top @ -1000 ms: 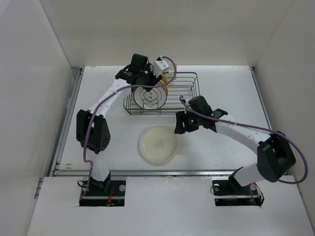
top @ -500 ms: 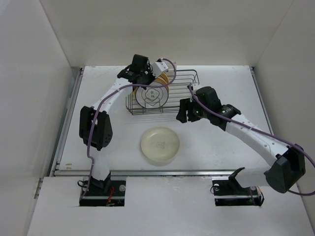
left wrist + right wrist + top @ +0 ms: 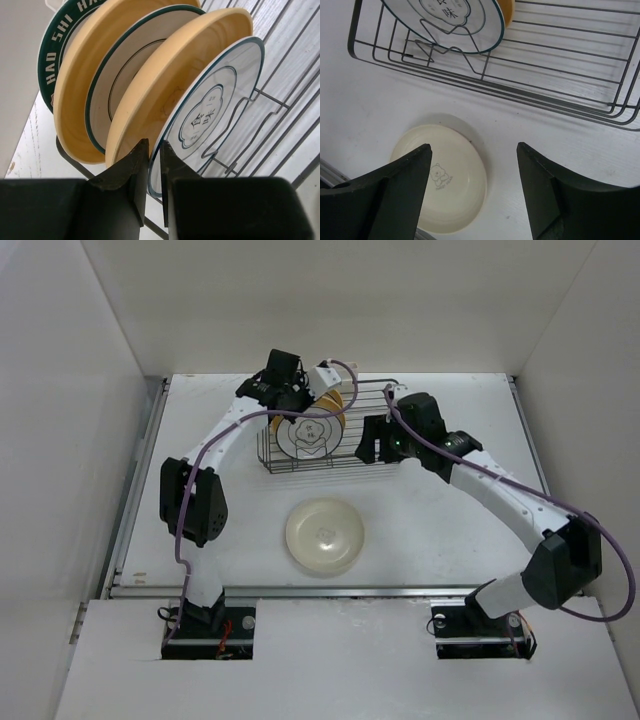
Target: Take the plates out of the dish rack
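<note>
The dish rack (image 3: 360, 420) stands at the back middle with several plates upright in it. In the left wrist view, from the back: a green-lettered plate (image 3: 50, 60), a yellow-orange plate (image 3: 75, 95), a white green-rimmed plate (image 3: 125, 70), another yellow-orange plate (image 3: 165, 85), and a white line-drawing plate (image 3: 220, 105) in front. My left gripper (image 3: 154, 150) is shut on the front plate's rim; it also shows in the top view (image 3: 300, 405). A cream-white plate (image 3: 324, 536) lies flat on the table. My right gripper (image 3: 473, 146) is open and empty, above the front right part of the rack (image 3: 545, 95).
White walls enclose the table on the left, back and right. The rack's right half holds no plates. The right arm (image 3: 480, 480) reaches across from the right towards the rack's near right corner.
My right gripper has moved away from the cream plate, back towards the rack's right side. My left gripper stays on the front plate's rim.
</note>
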Controlling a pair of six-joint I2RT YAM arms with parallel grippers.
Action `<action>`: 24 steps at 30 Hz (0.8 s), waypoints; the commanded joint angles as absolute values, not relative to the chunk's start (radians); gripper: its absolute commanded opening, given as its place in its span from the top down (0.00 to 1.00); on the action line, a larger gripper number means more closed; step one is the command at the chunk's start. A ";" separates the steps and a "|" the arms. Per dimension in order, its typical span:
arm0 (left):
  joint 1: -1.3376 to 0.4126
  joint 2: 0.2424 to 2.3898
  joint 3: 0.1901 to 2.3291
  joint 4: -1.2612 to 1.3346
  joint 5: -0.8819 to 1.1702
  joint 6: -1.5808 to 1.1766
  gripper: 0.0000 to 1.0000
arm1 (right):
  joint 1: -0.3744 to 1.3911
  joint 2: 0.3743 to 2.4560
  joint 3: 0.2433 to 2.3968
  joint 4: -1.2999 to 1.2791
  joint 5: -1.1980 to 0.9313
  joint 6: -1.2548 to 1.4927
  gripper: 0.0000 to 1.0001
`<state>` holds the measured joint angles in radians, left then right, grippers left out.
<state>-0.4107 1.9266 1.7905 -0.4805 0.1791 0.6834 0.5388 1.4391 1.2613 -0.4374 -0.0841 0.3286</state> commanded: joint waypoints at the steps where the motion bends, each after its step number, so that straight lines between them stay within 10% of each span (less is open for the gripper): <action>1: -0.403 1.928 1.847 -0.584 0.186 0.695 0.98 | 0.500 1.448 1.321 -0.397 -0.081 0.314 0.24; 3: -0.403 1.954 1.887 -0.603 0.186 0.686 0.80 | 0.482 1.459 1.330 -0.397 -0.081 0.304 0.20; 6: -0.403 1.988 1.908 -0.626 0.154 0.675 0.78 | 0.445 1.459 1.341 -0.397 -0.049 0.304 0.18; 11: -0.403 2.010 1.908 -0.617 0.143 0.686 1.00 | 0.379 1.480 1.365 -0.388 0.064 0.304 0.16; 24: -0.385 1.849 1.871 -0.571 0.144 0.600 1.00 | 0.226 1.839 1.508 -0.393 0.155 0.379 0.27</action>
<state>-0.3969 1.9694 1.8725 -0.5968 0.1455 0.6590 0.2405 1.7939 1.4532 -0.4221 0.1619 0.3523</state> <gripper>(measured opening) 0.079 0.740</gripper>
